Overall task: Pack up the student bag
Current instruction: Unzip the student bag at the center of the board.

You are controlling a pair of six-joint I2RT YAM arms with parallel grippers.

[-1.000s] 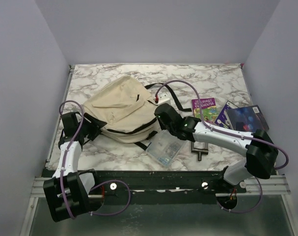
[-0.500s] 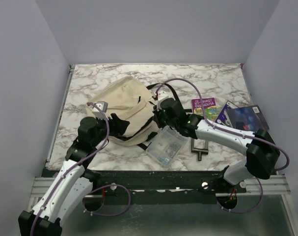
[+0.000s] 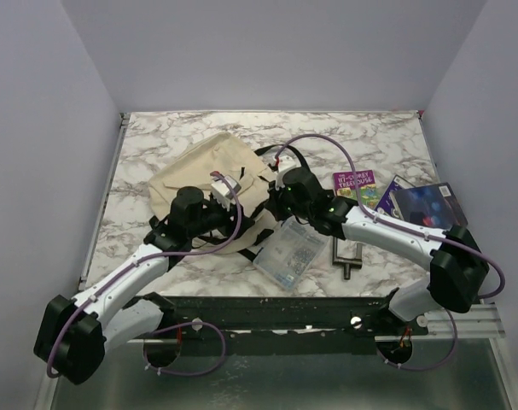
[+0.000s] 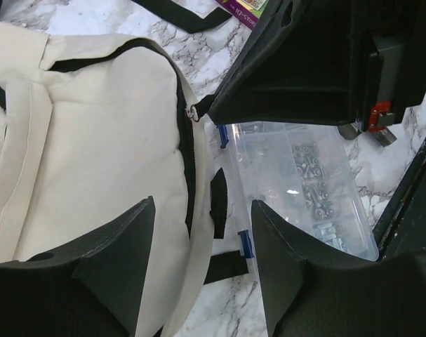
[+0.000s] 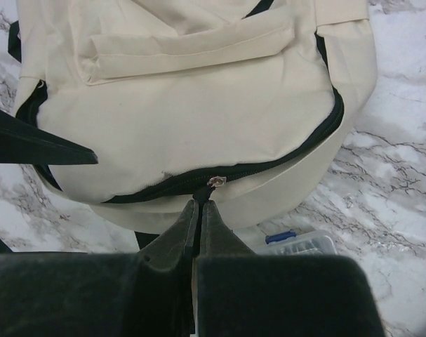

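The student bag (image 3: 199, 171) is a cream backpack with black zip lines, lying left of centre on the marble table. My right gripper (image 3: 273, 205) is at the bag's right edge, shut on the black tab of the zipper pull (image 5: 216, 181); its fingertips (image 5: 190, 208) are pressed together. My left gripper (image 3: 246, 211) reaches across the bag from the left. It is open in the left wrist view, with its jaws astride the bag's (image 4: 93, 140) right rim and a black strap (image 4: 220, 203). Nothing is gripped between them.
A clear plastic box of screws (image 3: 288, 252) lies right beside the bag's lower right edge. A purple book (image 3: 354, 184) and a blue book (image 3: 425, 205) lie further right. A small metal clamp (image 3: 348, 256) sits near the front edge.
My left arm swung from the bag's left side across it to the right edge, and its jaws stayed open. The right gripper stayed shut on the zipper pull.
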